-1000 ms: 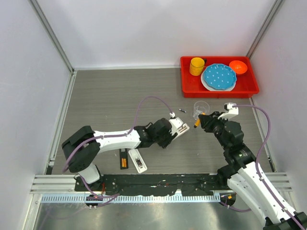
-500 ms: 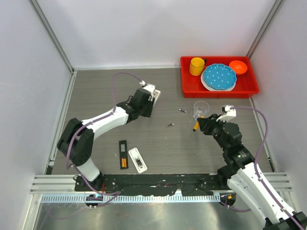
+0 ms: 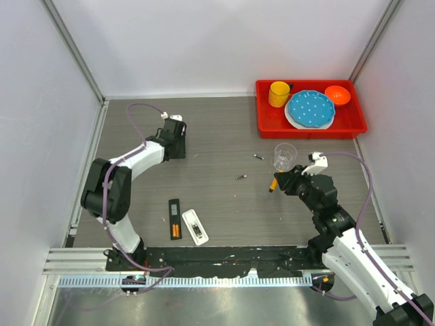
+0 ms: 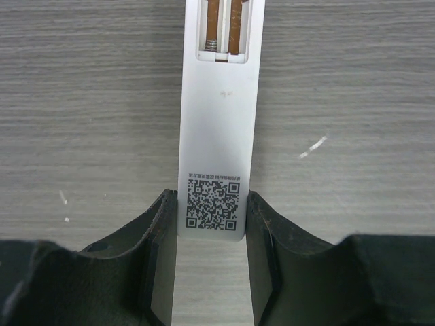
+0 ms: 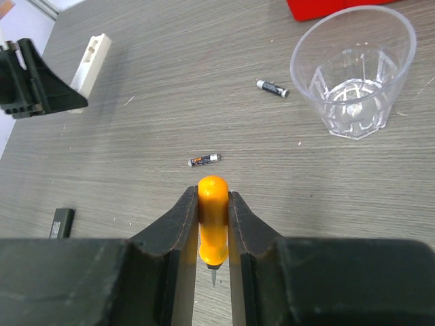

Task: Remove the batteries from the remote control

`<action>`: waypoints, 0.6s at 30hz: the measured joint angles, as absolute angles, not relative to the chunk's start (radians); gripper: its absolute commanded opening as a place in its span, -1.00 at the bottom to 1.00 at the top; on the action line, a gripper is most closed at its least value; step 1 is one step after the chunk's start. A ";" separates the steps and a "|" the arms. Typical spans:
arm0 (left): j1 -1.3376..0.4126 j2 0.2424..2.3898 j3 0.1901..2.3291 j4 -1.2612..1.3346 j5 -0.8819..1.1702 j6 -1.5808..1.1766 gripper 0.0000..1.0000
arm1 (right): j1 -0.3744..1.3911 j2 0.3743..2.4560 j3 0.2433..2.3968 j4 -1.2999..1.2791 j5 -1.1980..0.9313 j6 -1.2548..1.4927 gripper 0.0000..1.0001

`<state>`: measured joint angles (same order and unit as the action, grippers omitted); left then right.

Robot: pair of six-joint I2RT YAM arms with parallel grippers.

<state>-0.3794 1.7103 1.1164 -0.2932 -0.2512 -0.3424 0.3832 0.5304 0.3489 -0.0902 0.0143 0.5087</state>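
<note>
The open compartment at the far end of the white remote control (image 4: 216, 136) is empty, its two batteries already out on the worktop. A spring shows at the near end of the left slot. The left jaws grip the remote by its near end, at the coded label, over the far-left part of the worktop (image 3: 217, 129); whether it rests on the surface cannot be told. The right jaws are closed on an orange-handled screwdriver (image 5: 212, 217), tip pointing down, well apart from the remote. Judgement: the emptied remote is to be set down at the far left. The middle of the worktop offers the most room, though two loose cells (image 5: 204, 160) (image 5: 272, 88) lie there. A clear cup (image 5: 353, 68) stands near the right jaws and could be knocked. The left wall (image 3: 41, 136) is close to the left arm. A second white remote (image 3: 195, 227) and a black strip (image 3: 174, 207) lie near the front edge.
</note>
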 measured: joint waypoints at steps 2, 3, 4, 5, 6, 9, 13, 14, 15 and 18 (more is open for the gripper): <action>-0.373 1.760 1.145 -0.302 -0.256 -0.342 -1.00 | 0.383 0.530 0.342 -0.090 0.003 0.513 -0.98; -0.371 1.790 1.164 -0.305 -0.257 -0.342 -1.00 | 0.383 0.530 0.339 -0.091 -0.003 0.516 -0.98; -0.369 1.822 1.184 -0.307 -0.258 -0.342 -1.00 | 0.383 0.530 0.337 -0.090 -0.007 0.519 -0.98; -0.366 1.850 1.202 -0.308 -0.259 -0.342 -1.00 | 0.383 0.529 0.334 -0.090 -0.013 0.521 -0.98; -0.365 1.874 1.216 -0.309 -0.259 -0.342 -0.98 | 0.383 0.527 0.331 -0.091 -0.015 0.522 -0.98; -0.364 1.914 1.235 -0.315 -0.258 -0.342 0.27 | 0.383 0.515 0.328 -0.095 -0.020 0.525 -0.98; -0.363 1.916 1.234 -0.308 -0.250 -0.347 0.70 | 0.383 0.503 0.328 -0.095 -0.022 0.525 -0.98; -0.362 1.915 1.231 -0.303 -0.245 -0.354 0.71 | 0.383 0.502 0.328 -0.095 -0.023 0.525 -0.98; -0.361 1.913 1.227 -0.302 -0.240 -0.359 0.71 | 0.383 0.502 0.328 -0.095 -0.025 0.525 -0.98; -0.360 1.890 1.204 -0.297 -0.214 -0.363 0.71 | 0.383 0.505 0.328 -0.094 -0.030 0.525 -0.98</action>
<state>-0.3595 1.8900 1.2037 -0.2974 -0.2142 -0.3626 0.3832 0.5045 0.3279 -0.0944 -0.0299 0.5251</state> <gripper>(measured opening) 0.853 0.246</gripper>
